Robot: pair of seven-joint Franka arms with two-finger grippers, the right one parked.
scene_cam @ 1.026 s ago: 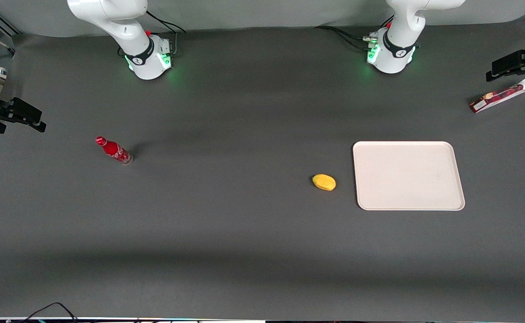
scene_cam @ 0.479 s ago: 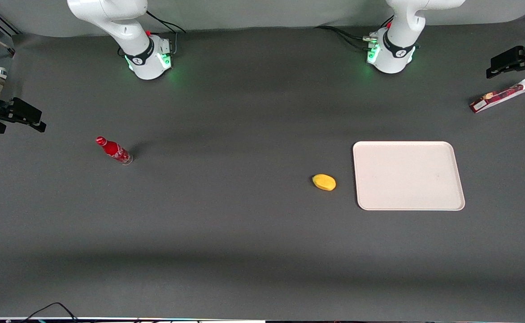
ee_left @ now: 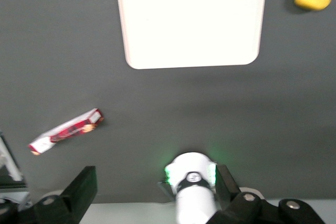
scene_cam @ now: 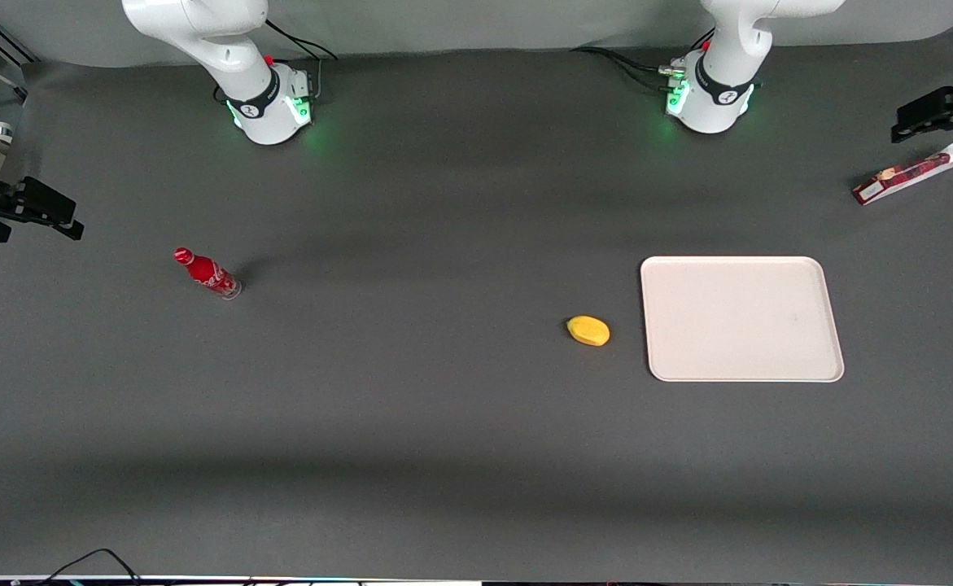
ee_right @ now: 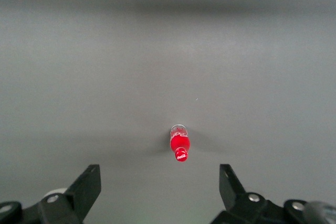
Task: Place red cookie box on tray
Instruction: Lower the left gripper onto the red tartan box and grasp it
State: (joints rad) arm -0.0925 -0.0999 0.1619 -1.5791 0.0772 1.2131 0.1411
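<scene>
Front view: the gripper [scene_cam: 936, 114] hangs above the red cookie box [scene_cam: 914, 174], fingers spread wide apart and empty; box lies on the table, well apart from the tray [scene_cam: 740, 319].

Front cam high, wide; left wrist cam shares tray [scene_cam: 741, 318] [ee_left: 191, 17], looking down.

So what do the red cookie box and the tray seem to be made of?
Red cookie box: likely printed cardboard, flat-faced and sharp-edged. Tray: probably matte off-white plastic, given its rounded corners and low moulded rim. The gripper, open, hangs above the box.
</scene>
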